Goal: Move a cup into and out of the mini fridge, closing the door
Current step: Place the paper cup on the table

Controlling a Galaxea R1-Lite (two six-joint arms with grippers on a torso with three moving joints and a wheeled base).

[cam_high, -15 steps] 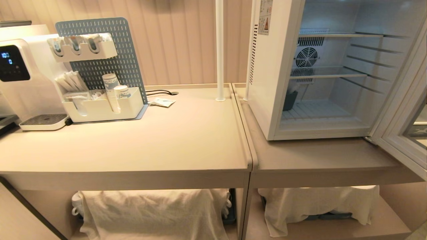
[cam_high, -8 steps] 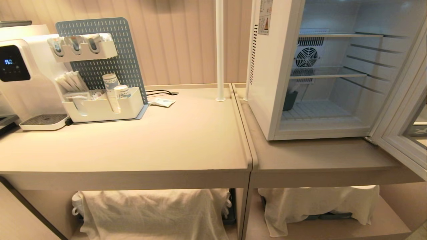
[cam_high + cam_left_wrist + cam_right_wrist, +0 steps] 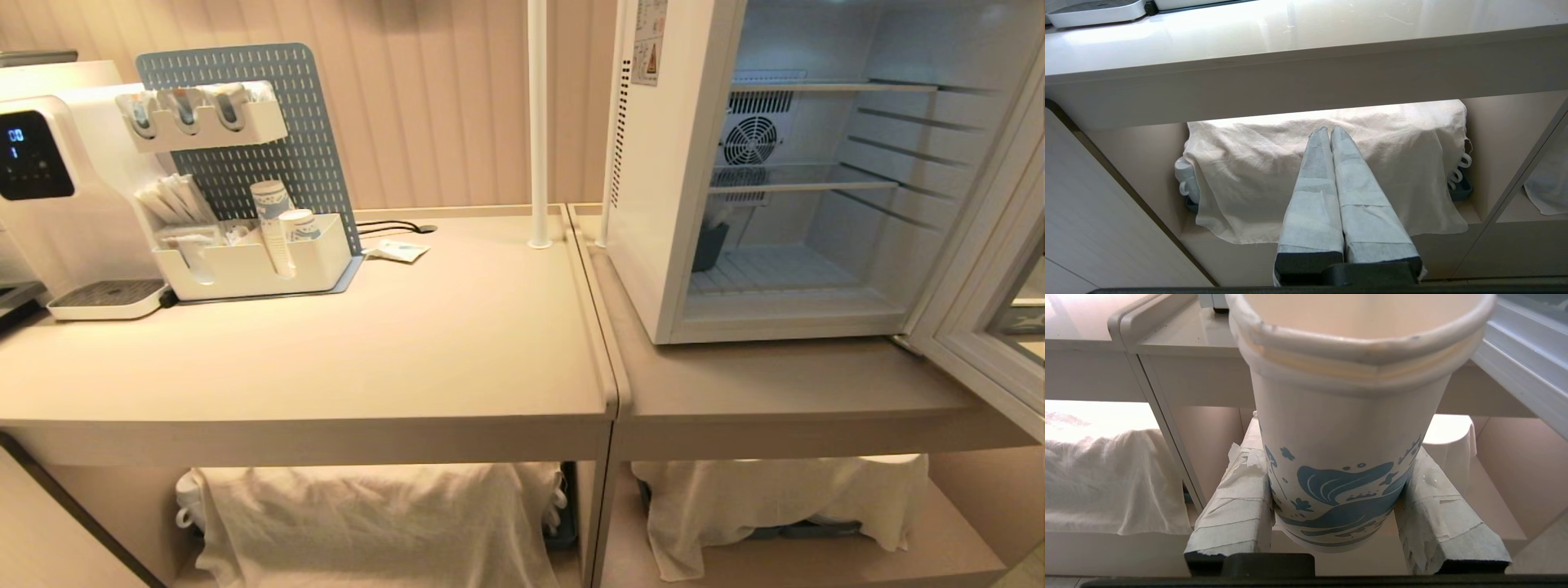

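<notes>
Right wrist view | right gripper [image 3: 1333, 498] grips cup [image 3: 1347, 428] | door [image 3: 992, 269] open

Warm, even room light. Glare washed out the counter [image 3: 1306, 28] in the left wrist view. Mini fridge [image 3: 816, 163] interior lit cool white. Soft shadow under the shelf. Cup [image 3: 1347, 416] rim slightly soft up close. Head view edges bowed.
</notes>
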